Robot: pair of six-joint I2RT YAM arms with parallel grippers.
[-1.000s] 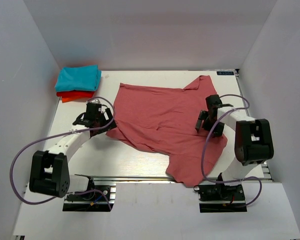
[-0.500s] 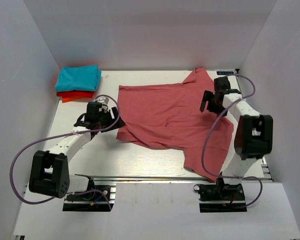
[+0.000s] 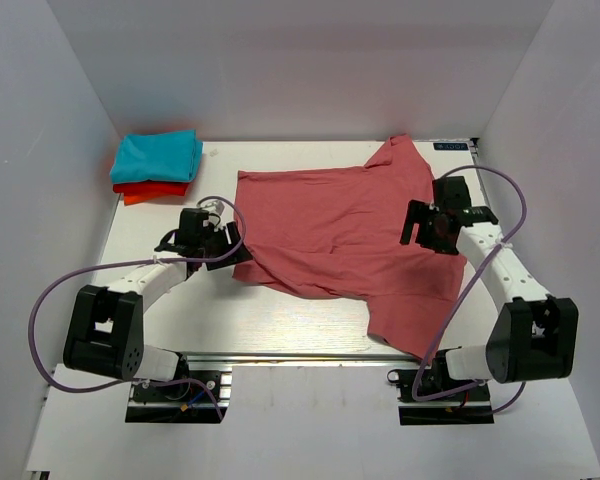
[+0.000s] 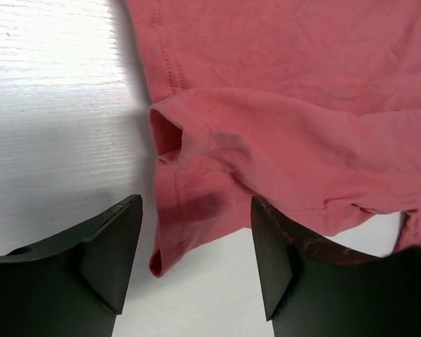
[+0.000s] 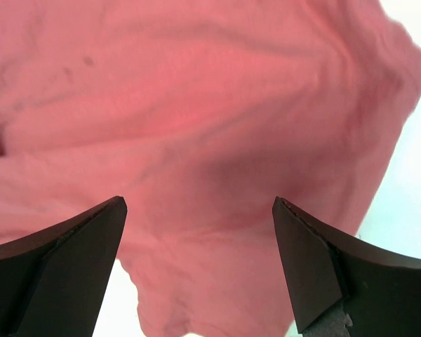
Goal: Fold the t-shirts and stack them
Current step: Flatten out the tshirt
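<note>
Salmon-pink t-shirt (image 3: 340, 235) lies rumpled, its sleeve hem (image 4: 170, 217) between the spread jaws of the left pincer (image 4: 196, 203), apparently for pulling flat; the right pincer (image 5: 198, 203) hovers spread above it.

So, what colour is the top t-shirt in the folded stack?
The top t-shirt is turquoise; top external view shows it best.

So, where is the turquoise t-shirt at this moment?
In the top view, the turquoise t-shirt lies folded at the far left corner of the table, on top of the orange-red one, left of the spread pink t-shirt.
</note>
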